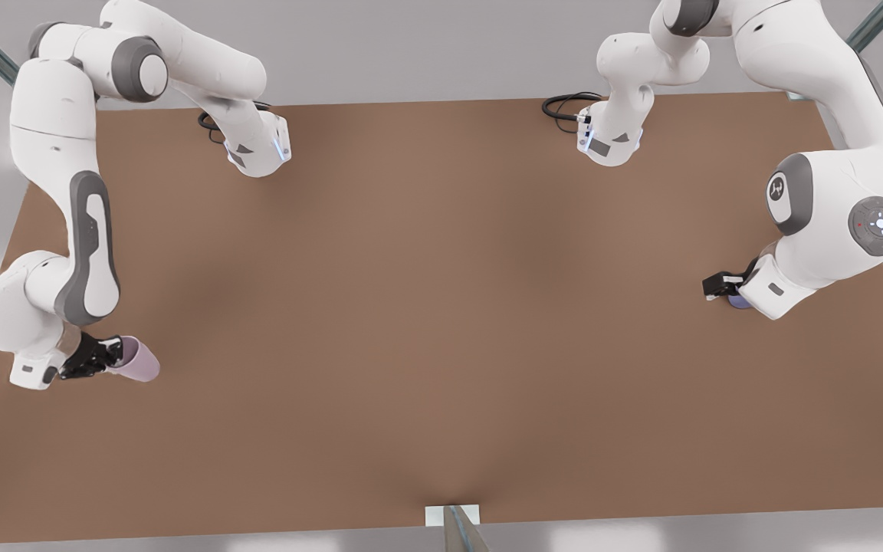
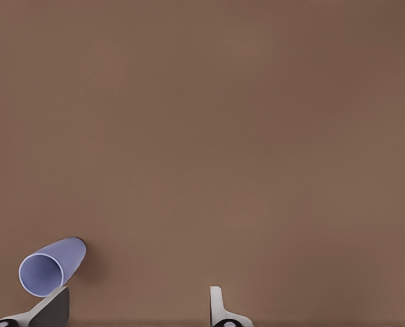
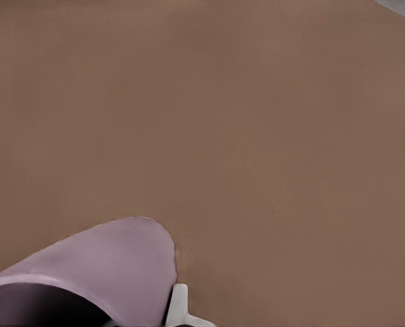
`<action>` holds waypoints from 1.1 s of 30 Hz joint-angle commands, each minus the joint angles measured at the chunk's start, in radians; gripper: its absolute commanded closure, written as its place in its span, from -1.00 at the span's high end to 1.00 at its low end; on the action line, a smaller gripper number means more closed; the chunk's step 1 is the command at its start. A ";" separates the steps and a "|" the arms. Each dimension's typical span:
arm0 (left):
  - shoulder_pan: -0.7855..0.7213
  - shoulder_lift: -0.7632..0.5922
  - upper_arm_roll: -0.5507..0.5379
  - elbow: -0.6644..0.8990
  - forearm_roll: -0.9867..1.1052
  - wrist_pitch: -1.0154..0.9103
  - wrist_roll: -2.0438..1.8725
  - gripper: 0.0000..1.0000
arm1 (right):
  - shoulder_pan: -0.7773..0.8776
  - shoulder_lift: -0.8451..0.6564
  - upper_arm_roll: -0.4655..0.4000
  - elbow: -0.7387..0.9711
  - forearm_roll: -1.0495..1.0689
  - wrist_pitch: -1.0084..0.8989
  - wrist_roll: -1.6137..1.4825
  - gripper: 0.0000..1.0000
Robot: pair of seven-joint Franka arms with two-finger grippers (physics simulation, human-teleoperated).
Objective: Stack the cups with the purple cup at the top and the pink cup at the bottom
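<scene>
My right end effector (image 1: 96,356) sits at the front view's left, low over the counter (image 1: 441,322), its fingers clamped on the rim of the pink cup (image 1: 137,359), which leans on its side with its base pointing away from my wrist; in the right wrist view the pink cup (image 3: 100,272) looms right against one fingertip (image 3: 178,303). Far across the counter, at the front view's right, my left end effector (image 1: 725,287) hangs with its fingers spread apart, and the purple cup (image 1: 738,301) peeks out just beneath it. In the left wrist view the purple cup (image 2: 51,266) lies tipped, its open mouth facing the camera, just beside one finger (image 2: 52,306) and outside the gap, so nothing is gripped there. The two cups are well apart. I judge the step in hand is setting the pink cup upright on its base toward the middle; I should turn it slowly, lower until the base touches, then release, and shift my left end effector sideways so the purple cup sits between the fingers before closing.
</scene>
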 commanded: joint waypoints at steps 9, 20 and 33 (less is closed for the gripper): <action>0.003 -0.081 0.042 -0.201 0.010 0.113 0.000 1.00 | 0.682 0.259 0.050 0.419 -0.046 -0.139 1.511 -0.57; 0.075 -0.066 0.227 -0.507 0.004 0.512 0.422 1.00 | 0.856 0.592 0.010 0.799 -0.046 -0.109 1.832 -0.57; 0.223 0.072 0.240 -0.507 -0.093 0.658 0.726 1.00 | 1.026 0.588 -0.016 0.790 -0.046 -0.066 2.060 -0.57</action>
